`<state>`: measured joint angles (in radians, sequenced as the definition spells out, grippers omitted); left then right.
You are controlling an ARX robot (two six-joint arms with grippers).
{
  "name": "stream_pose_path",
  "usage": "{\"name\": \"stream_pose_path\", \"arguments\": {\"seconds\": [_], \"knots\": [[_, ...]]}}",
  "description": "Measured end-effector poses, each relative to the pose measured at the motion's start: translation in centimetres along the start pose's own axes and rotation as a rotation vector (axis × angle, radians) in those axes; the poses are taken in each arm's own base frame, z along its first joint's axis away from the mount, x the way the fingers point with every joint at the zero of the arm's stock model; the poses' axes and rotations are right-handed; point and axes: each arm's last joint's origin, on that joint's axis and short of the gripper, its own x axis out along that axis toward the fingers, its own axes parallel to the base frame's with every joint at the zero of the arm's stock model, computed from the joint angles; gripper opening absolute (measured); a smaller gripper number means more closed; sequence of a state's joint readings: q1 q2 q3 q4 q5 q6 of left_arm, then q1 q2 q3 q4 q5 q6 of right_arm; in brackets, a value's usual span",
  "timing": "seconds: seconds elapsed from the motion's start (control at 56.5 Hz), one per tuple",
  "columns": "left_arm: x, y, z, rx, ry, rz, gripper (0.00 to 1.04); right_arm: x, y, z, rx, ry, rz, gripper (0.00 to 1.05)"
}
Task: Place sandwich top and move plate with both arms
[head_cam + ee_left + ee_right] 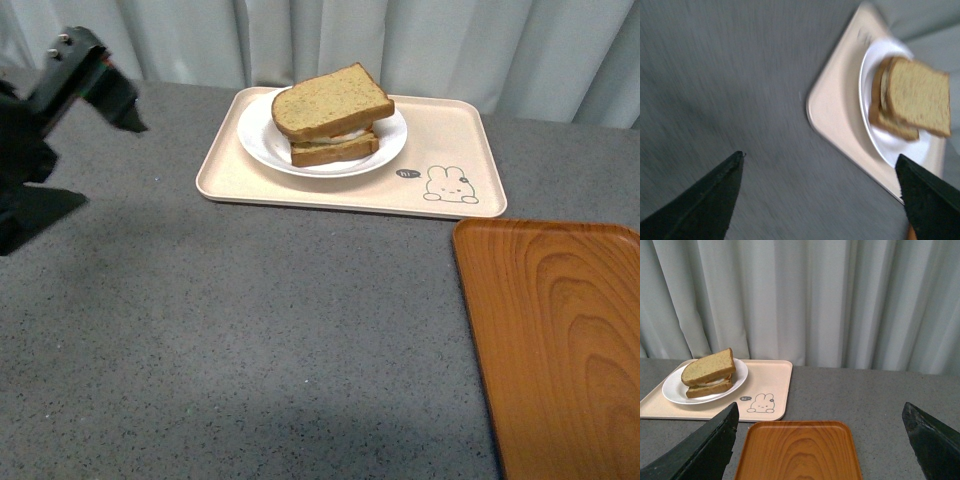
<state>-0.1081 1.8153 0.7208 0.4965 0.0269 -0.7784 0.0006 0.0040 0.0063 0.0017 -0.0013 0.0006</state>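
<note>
sandwich top (332,100) sits on stack, plate (262,140) on beige tray (440,130) | left gripper (817,165) spread wide, off tray's corner | right gripper (820,415) spread wide, well back

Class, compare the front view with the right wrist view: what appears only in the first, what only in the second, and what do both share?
Only the front view shows the black left end effector, raised at the far left above the grey table.

Only the right wrist view shows the right end effector, open, with its black fingertips spread wide apart.

Both show the tan-brown top bread slice stacked on the sandwich, the round white plate, the beige rabbit-print tray and the orange wood-grain tray.
</note>
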Motion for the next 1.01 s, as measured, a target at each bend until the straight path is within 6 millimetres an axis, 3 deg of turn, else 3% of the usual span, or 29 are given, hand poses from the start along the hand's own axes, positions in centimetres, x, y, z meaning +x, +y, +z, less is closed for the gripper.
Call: {"name": "stream_pose_path", "arguments": {"seconds": [0.106, 0.212, 0.531, 0.796, 1.008], "knots": [[-3.9, 2.0, -1.4, 0.335, -0.331, -0.081, 0.74, 0.0, 0.0, 0.0, 0.0, 0.0, 0.0, 0.96], [-7.5, 2.2, -1.4, 0.57, -0.551, -0.139, 0.56, 0.0, 0.0, 0.0, 0.0, 0.001, 0.0, 0.96], [-12.1, 4.0, -2.0, 0.715, -0.587, -0.126, 0.04, 0.0, 0.0, 0.0, 0.0, 0.0, 0.0, 0.96], [-15.7, 4.6, -2.5, 0.719, -0.604, -0.108, 0.04, 0.0, 0.0, 0.0, 0.0, 0.0, 0.0, 0.96], [-17.3, 5.1, -3.4, 0.722, -0.603, -0.107, 0.04, 0.0, 0.0, 0.0, 0.0, 0.0, 0.0, 0.96]]}}
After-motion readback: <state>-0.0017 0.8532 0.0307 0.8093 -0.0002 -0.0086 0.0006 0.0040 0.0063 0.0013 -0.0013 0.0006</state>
